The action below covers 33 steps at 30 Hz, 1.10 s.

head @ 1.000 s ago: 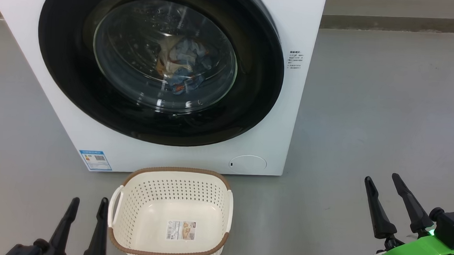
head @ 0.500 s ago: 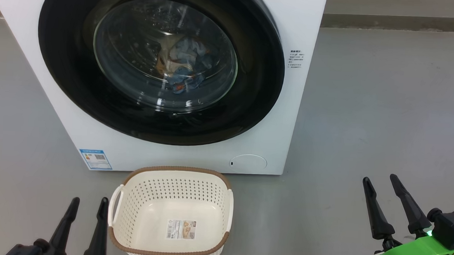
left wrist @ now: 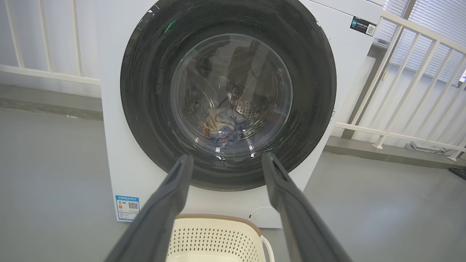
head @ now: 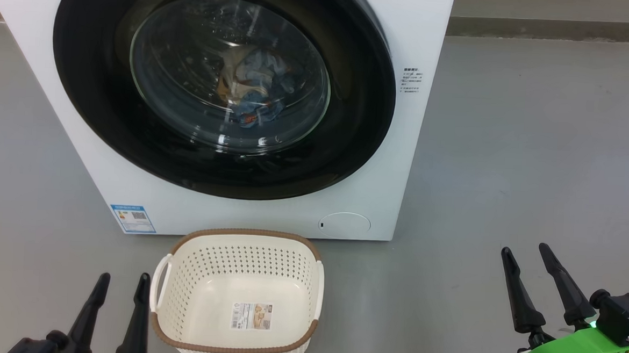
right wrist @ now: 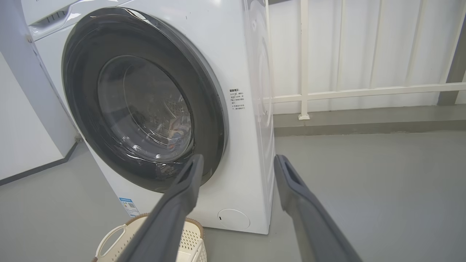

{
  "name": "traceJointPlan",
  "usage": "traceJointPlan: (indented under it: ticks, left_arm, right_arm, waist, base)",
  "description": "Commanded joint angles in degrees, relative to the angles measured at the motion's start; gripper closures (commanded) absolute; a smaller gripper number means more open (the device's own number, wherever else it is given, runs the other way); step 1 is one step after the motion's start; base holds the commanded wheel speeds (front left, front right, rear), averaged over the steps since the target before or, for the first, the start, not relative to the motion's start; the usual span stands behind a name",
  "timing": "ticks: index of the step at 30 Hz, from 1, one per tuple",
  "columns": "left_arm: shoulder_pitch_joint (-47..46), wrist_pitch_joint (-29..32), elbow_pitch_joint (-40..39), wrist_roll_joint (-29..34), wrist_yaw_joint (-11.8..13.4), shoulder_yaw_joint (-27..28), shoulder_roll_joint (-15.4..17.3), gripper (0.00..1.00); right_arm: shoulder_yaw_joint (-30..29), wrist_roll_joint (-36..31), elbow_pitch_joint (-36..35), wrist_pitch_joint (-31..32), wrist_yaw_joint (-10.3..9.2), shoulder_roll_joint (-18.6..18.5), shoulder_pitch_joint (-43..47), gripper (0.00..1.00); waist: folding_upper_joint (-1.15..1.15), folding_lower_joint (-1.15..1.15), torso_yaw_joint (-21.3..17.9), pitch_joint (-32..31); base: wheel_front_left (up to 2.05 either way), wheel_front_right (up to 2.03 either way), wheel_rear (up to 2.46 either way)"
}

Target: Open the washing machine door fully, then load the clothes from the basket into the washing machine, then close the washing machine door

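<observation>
The cream perforated basket [head: 240,261] stands on the grey floor [head: 509,154] just in front of the washing machine [head: 419,20] and holds nothing but the label sticker [head: 251,316] on its bottom. The clothes [head: 254,90] lie bunched inside the steel drum, seen through the glass of the door [head: 97,111], which sits shut against the machine's front.

Since a second ago the head camera has tipped slightly. The basket, machine and left pincer [head: 125,277] have kept their places, while the right pincer [head: 524,248] has sunk a little.

The clothes show light blue with cream folds and an orange-brown patch. Both pincers stand with fingers apart and hold nothing, the left just beside the basket's handle and the right well off to its other side.
</observation>
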Motion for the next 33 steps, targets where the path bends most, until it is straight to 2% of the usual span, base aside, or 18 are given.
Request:
traceJointPlan:
  ticks: [1,9,10,15,21,25,33]
  left_arm:
    - [-2.09,-0.47,-1.48,0.26,-0.17,2.21,0.64,0.00]
    - [-2.09,-0.47,-1.53,0.19,-0.17,2.20,0.71,0.00]
    - [-0.01,0.00,-0.08,-0.03,0.00,-0.06,0.04,1.00]
    - [0.81,0.42,2.77,-0.30,0.02,-0.77,-1.41,1.00]
    - [0.40,1.30,2.97,-3.68,0.06,-0.24,-1.51,1.00]
    - [0.06,1.88,3.20,-5.91,0.08,0.12,-1.57,1.00]
    - [-0.76,3.22,3.80,-10.91,0.06,0.93,-1.73,1.00]
  right_arm:
    - [0.70,-0.61,-1.24,-0.26,-0.14,-0.77,0.04,0.00]
    - [0.62,-0.86,-1.04,-0.26,-0.14,-0.62,0.06,0.00]
    - [-0.04,-0.02,0.25,0.00,0.00,0.06,0.00,1.00]
    - [0.37,0.32,3.46,0.16,0.01,1.37,0.39,1.00]
    - [-0.09,3.68,3.46,1.18,0.00,1.79,0.28,1.00]
    - [-0.39,5.90,3.54,1.85,0.00,2.06,0.16,1.00]
    - [-1.09,10.88,3.69,3.37,-0.01,2.68,-0.15,1.00]
  waist:
    - [0.00,0.00,0.01,0.00]
    - [0.00,0.00,0.04,-0.04]
    - [0.00,0.00,0.03,-0.04]
    - [0.00,0.00,0.03,-0.04]
    - [0.00,0.10,-0.01,-0.09]
    - [0.00,0.01,-0.03,0.02]
    - [0.00,0.00,-0.08,0.13]
  base:
    - [0.00,0.00,0.00]
    - [0.00,0.00,0.00]
    - [0.00,0.00,0.00]
    - [0.00,0.00,0.00]
    - [0.00,0.00,0.00]
    - [0.00,0.00,0.00]
    - [0.00,0.00,0.00]
